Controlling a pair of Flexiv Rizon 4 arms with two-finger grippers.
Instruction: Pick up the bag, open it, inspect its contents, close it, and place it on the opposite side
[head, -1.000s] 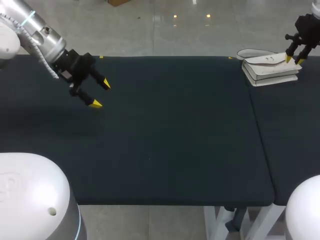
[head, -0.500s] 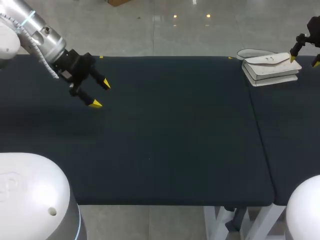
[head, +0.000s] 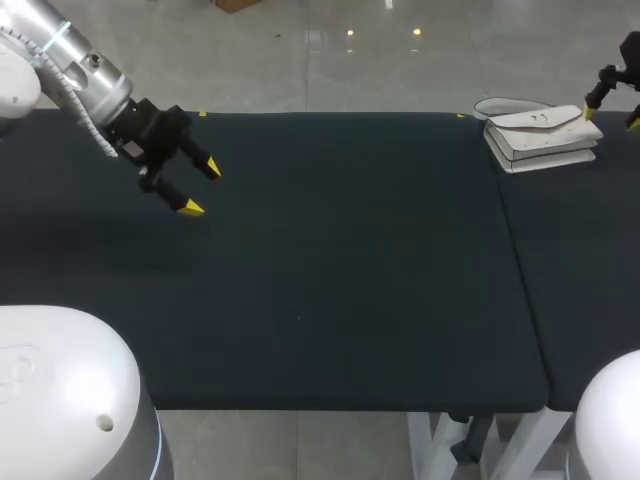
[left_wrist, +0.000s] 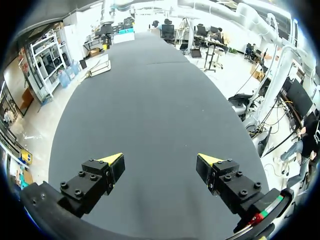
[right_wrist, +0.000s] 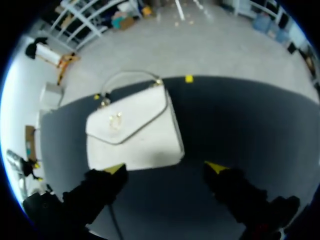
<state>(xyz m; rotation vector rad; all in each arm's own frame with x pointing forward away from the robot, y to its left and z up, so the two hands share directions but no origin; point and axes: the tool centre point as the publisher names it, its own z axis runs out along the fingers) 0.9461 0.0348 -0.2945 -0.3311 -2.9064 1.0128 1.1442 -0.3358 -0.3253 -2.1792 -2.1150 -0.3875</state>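
1. The bag (head: 540, 135) lies flat and shut on the desk (head: 330, 280), by its far edge on my right.
2. My right gripper (head: 611, 115) hovers just beside the bag, fingers apart and empty.
3. My left gripper (head: 200, 187) hangs well apart from the bag, fingers apart too.
4. I judge the pick-up is not yet done. Next, the right gripper must settle over the bag and clamp it.

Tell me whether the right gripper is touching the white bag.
Cannot tell. In the right wrist view one fingertip of the open right gripper overlaps the bag at its near edge, but neither that view nor the head view shows contact or a gap.
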